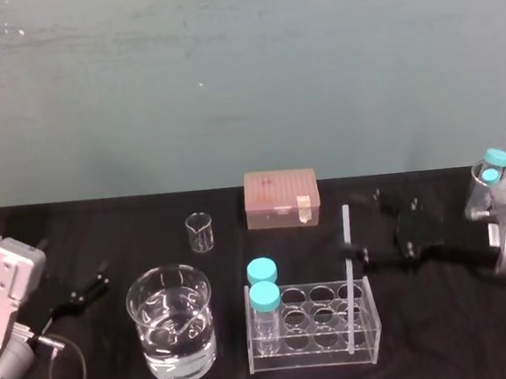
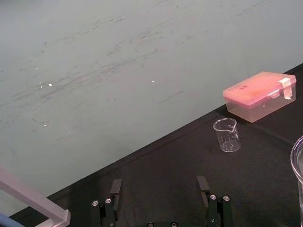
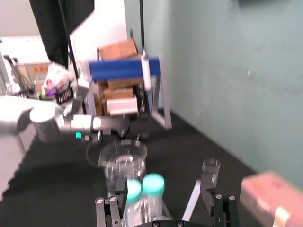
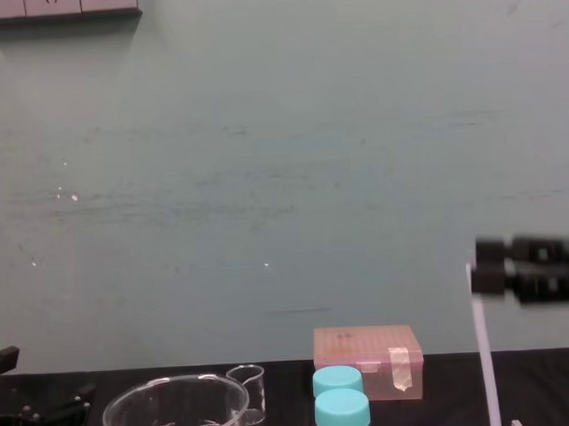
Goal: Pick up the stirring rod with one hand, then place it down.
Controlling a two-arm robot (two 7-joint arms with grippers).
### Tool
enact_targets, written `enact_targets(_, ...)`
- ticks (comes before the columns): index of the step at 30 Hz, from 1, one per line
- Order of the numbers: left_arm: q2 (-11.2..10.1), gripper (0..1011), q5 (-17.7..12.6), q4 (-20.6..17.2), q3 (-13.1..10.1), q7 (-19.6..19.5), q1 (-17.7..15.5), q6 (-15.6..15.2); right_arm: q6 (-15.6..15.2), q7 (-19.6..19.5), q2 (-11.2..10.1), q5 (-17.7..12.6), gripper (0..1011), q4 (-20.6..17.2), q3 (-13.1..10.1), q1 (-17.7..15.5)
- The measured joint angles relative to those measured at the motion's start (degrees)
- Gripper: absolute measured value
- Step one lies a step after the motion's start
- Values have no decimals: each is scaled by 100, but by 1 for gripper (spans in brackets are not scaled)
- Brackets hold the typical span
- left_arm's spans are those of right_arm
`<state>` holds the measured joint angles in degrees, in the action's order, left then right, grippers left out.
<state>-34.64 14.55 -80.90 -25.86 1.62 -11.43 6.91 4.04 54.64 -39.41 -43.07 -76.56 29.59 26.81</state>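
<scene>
The stirring rod is a thin white stick standing nearly upright in a back right hole of the clear tube rack. My right gripper reaches in from the right at the rod's upper part, open. In the right wrist view the rod stands between the spread fingers, close to one of them, and nothing grips it. From the chest view the rod rises just below the right gripper. My left gripper rests open and empty over the table at the far left.
Two blue-capped bottles stand in the rack's left column. A large glass beaker of water sits left of the rack, a small empty beaker behind it. A pink lidded box lies at the back. More blue-capped bottles stand far right.
</scene>
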Motion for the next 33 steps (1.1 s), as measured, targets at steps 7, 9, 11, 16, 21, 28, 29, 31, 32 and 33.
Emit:
enact_targets(7,0,1005,0,0,0,0,0,0,113,-124,147,-266,1003,-156,-297,249)
enact_targets(9,0,1005,0,0,0,0,0,0,172,-415,225,-267,1003,-216,-430,327)
enact_targets(11,0,1005,0,0,0,0,0,0,195,-745,277,-181,1002,-271,-507,358)
enact_targets(16,0,1005,0,0,0,0,0,0,214,-2165,515,371,1003,-364,-735,289)
enact_targets(21,0,1005,0,0,0,0,0,0,355,-3369,800,963,1003,-325,-881,129)
enact_targets(28,0,1005,0,0,0,0,0,0,344,-4329,1102,1587,1003,-141,-917,-22)
enact_targets(29,0,1005,0,0,0,0,0,0,344,-4376,1121,1632,1003,-122,-912,-39)
enact_targets(31,0,1005,0,0,0,0,0,0,327,-4491,1183,1737,1003,-67,-900,-106)
enact_targets(32,0,1005,0,0,0,0,0,0,312,-4515,1202,1754,1003,-51,-898,-129)
enact_targets(33,0,1005,0,0,0,0,0,0,298,-4533,1217,1766,1003,-41,-898,-149)
